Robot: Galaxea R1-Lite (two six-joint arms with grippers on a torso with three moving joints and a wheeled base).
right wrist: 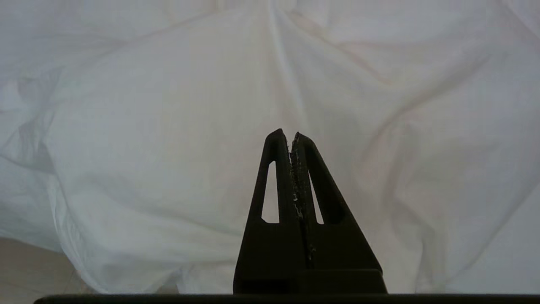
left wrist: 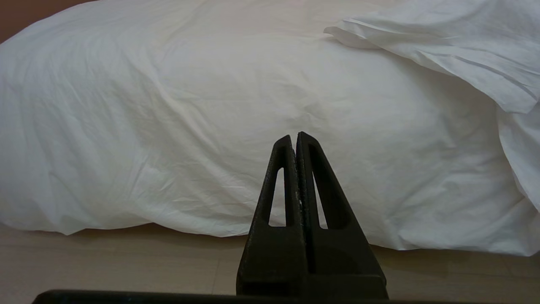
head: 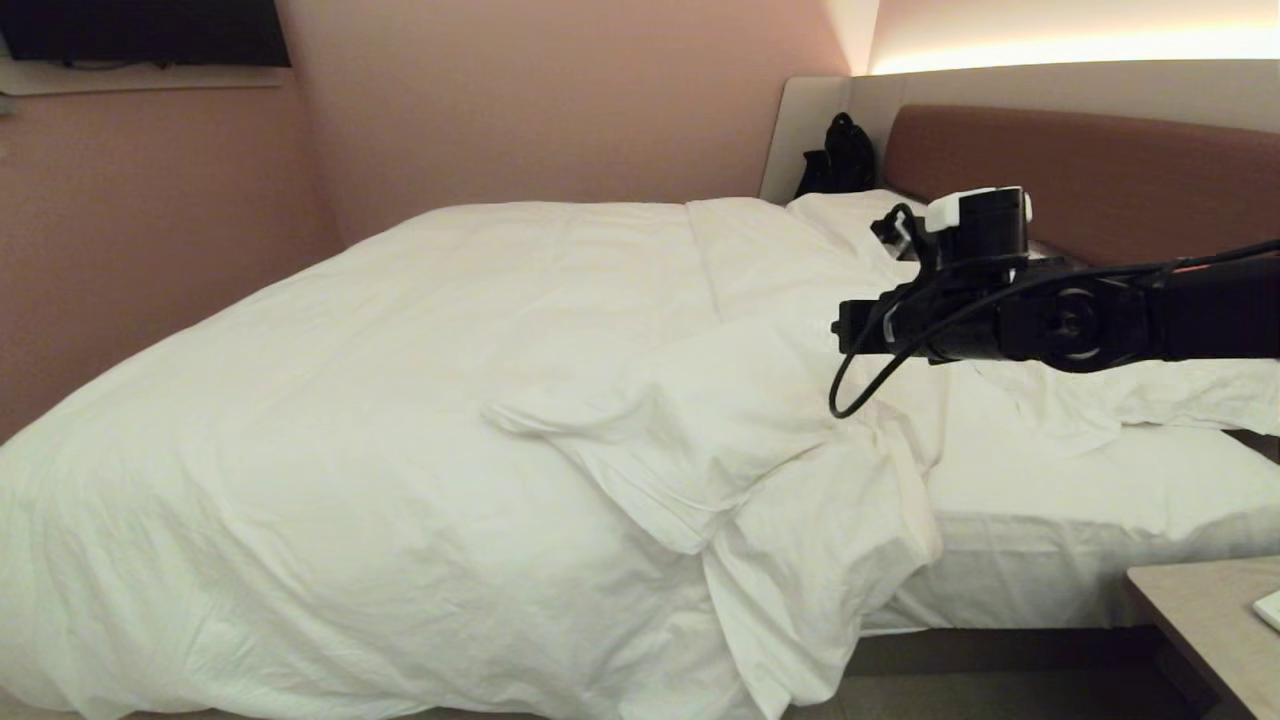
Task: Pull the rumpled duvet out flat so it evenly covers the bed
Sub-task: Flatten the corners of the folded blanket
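The white duvet (head: 400, 400) covers most of the bed (head: 1000, 650), but its near right corner is folded back in a rumpled flap (head: 700, 440). This leaves the mattress sheet (head: 1080, 490) bare near the headboard (head: 1100, 170). My right arm (head: 1050, 320) reaches in from the right over that flap, and its fingers are visible in the head view. In the right wrist view my right gripper (right wrist: 291, 134) is shut against the duvet (right wrist: 168, 126), with a crease running to its tips and a sliver of white between them. My left gripper (left wrist: 294, 135) is shut and empty, low beside the hanging duvet (left wrist: 211, 105).
A bedside table corner (head: 1210, 620) stands at the lower right, close to the bed. A black bag (head: 845, 155) sits at the far head corner. Rumpled white bedding (head: 1150, 400) lies by the headboard. A wall runs along the bed's far side. Bare floor (left wrist: 105, 266) shows below the duvet's hem.
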